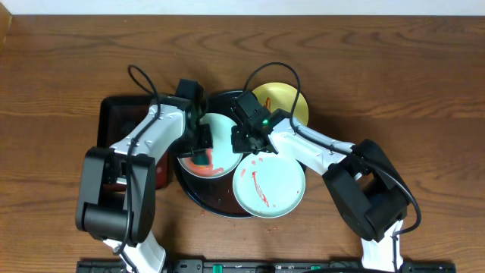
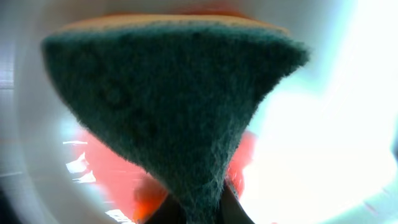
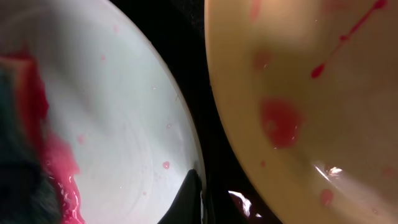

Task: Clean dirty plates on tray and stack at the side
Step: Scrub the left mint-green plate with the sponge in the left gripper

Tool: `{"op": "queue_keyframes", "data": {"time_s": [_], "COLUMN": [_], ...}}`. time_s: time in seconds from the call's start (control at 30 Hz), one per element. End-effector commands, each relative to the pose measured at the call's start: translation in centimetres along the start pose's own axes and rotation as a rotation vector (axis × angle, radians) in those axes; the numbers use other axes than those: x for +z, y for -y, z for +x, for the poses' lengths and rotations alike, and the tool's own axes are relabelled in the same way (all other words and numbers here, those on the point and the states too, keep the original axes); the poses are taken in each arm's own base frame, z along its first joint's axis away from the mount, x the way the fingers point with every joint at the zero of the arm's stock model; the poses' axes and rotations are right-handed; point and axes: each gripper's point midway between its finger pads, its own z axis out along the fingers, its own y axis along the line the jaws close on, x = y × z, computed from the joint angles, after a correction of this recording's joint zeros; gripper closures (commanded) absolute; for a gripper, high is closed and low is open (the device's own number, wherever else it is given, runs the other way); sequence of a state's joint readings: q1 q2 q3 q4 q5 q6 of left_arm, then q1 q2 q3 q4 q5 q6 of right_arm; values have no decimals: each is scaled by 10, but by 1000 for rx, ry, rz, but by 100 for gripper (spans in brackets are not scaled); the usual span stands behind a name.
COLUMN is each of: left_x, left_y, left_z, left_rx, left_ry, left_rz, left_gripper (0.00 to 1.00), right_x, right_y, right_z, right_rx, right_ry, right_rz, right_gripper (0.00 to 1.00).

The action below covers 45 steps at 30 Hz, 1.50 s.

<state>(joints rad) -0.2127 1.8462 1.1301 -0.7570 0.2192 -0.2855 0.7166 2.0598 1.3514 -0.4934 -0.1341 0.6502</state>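
Note:
A mint-blue plate [image 1: 217, 144] smeared with red sauce lies in the round black tray [image 1: 216, 206]. My left gripper [image 1: 201, 145] is shut on a green and orange sponge [image 2: 174, 93] and presses it on this plate [image 2: 323, 124]. My right gripper [image 1: 241, 140] is shut on the plate's right rim; one black finger [image 3: 191, 198] lies over the rim of the plate [image 3: 124, 93]. The yellow plate [image 1: 284, 102], spotted red, rests at the tray's back right and shows in the right wrist view [image 3: 311, 74]. A second mint-blue plate [image 1: 269, 186] with red streaks overlaps the tray's front right.
A smaller rectangular black tray [image 1: 121, 114] stands left of the round tray, under my left arm. Bare brown wooden table [image 1: 402, 83] lies all around. The round tray's black floor [image 3: 193, 50] shows between the two plates.

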Motion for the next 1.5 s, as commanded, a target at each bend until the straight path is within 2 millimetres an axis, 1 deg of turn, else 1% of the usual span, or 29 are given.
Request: {"op": "queue_keyframes", "data": {"time_s": [0.0,0.07,0.13,0.17,0.2,0.23,0.27,0.3,0.33,0.4,0.43,0.5,0.57,0.67,0.7,0.73,0.77,0.8,0.83,0.9,0.97,1.0,1.1,1.2,1.27,1.3,1.4,1.47], "left_x": [11,10,12,14,15,17,18,17,14,8,6,4,5,6,7,10,12,16,16,13,9,7,5,0,-2,-4,-8,-14], "left_y": [60,59,52,45,36,23,2,-7,-26,-45,-52,-59,-61,-63,-61,-53,-46,-22,-5,24,42,47,51,56,52,46,14,-17], "left_z": [37,32,21,12,4,-7,-22,-27,-39,-49,-51,-49,-39,-15,-7,3,8,20,27,36,40,38,29,12,-2,-9,-34,-47], "left_rx": [149,149,150,142,123,87,40,24,-12,-42,-43,-43,-44,-28,-21,1,25,107,157,238,282,289,302,322,325,309,191,75], "left_ry": [-177,-161,-117,-83,-50,-8,58,85,144,204,219,216,174,78,42,-5,-34,-103,-137,-173,-181,-176,-142,-78,-35,-13,70,136], "left_rz": [317,315,278,243,197,125,14,-34,-141,-255,-295,-340,-352,-369,-359,-316,-276,-128,-23,158,272,299,309,305,254,208,-12,-198], "left_gripper": [93,93,92,93,93,93,93,93,93,93,92,93,92,93,93,93,93,93,93,93,93,92,93,93,93,93,93,93], "right_x": [14,14,14,14,14,14,14,14,14,14,14,14,14,14,14,14,14,14,14,14,14,14,14,14,14,14,14,14], "right_y": [4,4,4,4,4,4,4,5,5,5,5,6,6,6,6,6,6,6,6,6,7,7,7,7,7,7,7,7], "right_z": [18,18,18,18,18,18,18,18,18,18,18,17,17,17,17,17,17,17,17,17,18,18,19,18,19,18,18,18], "right_rx": [-3,-2,-3,-3,-3,-3,-2,-3,-3,-3,-3,-3,-3,-2,-2,-3,-3,-2,-2,-2,-2,-2,-1,-2,-2,-2,-1,-1], "right_ry": [-67,-66,-66,-66,-67,-67,-67,-66,-64,-64,-63,-59,-59,-59,-59,-59,-60,-60,-60,-60,-62,-64,-65,-65,-65,-65,-65,-65], "right_rz": [11,12,11,11,12,13,14,16,19,19,20,25,25,25,25,25,25,25,25,25,27,28,29,29,29,29,29,29], "right_gripper": [99,99,99,99,99,99,99,99,99,99,99,99,99,99,99,99,99,99,99,99,99,99,99,99,99,99,99,99]}}
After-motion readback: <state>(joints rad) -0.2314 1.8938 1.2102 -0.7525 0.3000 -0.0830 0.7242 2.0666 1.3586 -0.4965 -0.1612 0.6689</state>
